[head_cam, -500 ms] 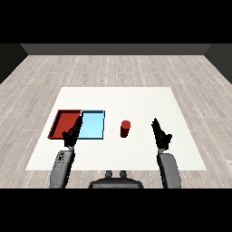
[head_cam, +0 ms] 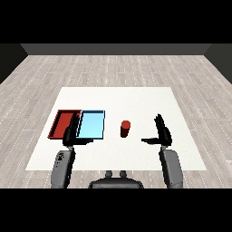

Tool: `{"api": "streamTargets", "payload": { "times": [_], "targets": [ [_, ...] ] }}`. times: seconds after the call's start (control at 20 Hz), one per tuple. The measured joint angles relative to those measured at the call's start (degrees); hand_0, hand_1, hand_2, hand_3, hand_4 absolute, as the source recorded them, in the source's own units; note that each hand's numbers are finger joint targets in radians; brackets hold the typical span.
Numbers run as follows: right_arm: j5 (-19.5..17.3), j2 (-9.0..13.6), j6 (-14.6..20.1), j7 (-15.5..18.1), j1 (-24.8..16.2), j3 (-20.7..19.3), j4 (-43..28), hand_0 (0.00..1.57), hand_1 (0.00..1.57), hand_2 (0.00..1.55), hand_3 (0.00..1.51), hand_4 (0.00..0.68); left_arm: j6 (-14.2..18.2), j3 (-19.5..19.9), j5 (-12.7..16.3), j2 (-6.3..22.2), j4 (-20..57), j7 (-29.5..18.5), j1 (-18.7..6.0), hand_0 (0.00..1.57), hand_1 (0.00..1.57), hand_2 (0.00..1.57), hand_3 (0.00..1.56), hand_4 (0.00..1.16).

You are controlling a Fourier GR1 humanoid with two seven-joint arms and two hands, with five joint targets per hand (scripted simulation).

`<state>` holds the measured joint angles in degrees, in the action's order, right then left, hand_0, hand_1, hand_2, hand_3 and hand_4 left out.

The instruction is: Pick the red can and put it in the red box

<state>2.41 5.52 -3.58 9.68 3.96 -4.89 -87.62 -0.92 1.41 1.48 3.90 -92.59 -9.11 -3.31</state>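
A small red can (head_cam: 125,128) stands upright on the white table (head_cam: 136,99), just right of the trays. The red tray (head_cam: 62,121) lies at the left, with the light blue tray (head_cam: 93,123) beside it on its right. My right hand (head_cam: 162,132) is open, fingers straight up and thumb pointing left, a short way to the right of the can and apart from it. My left hand (head_cam: 71,133) is open too, raised over the near edges of the two trays, holding nothing.
Grey wooden floor surrounds the table. Both grey forearms (head_cam: 170,166) come up from the near table edge.
My right hand has opened, its thumb now out to the left toward the can. The left hand has opened too, its thumb now out to the right; the can stays where it was.
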Motion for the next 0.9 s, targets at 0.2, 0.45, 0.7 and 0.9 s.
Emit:
{"api": "streamTargets", "payload": {
  "times": [0.2,0.45,0.7,0.9],
  "targets": [
    [0.57,-0.26,-1.50,7.29,0.97,-0.79,3.28,0.00,0.00,0.00,0.00,0.000,-0.60,0.61,0.55,-1.00,0.71,-7.98,0.59,0.00,0.00,0.00,0.00,0.00],
    [1.85,0.19,-2.96,9.76,1.23,-1.64,3.42,0.00,0.00,0.00,0.00,0.000,-2.11,1.61,1.44,-0.88,2.26,-13.39,2.12,0.00,0.00,0.00,0.00,0.00],
    [2.58,0.47,-3.54,10.43,2.80,-2.28,5.63,0.00,0.00,0.00,0.00,0.000,-2.20,1.41,1.39,-1.28,2.51,-14.80,1.93,0.00,0.00,0.00,0.00,0.00],
    [2.75,0.04,-3.65,9.34,2.92,-1.57,5.35,0.00,0.00,0.00,0.00,0.000,-3.11,1.60,1.94,-1.29,3.83,-16.44,2.01,0.00,0.00,0.00,0.00,0.00]
  ]
}}
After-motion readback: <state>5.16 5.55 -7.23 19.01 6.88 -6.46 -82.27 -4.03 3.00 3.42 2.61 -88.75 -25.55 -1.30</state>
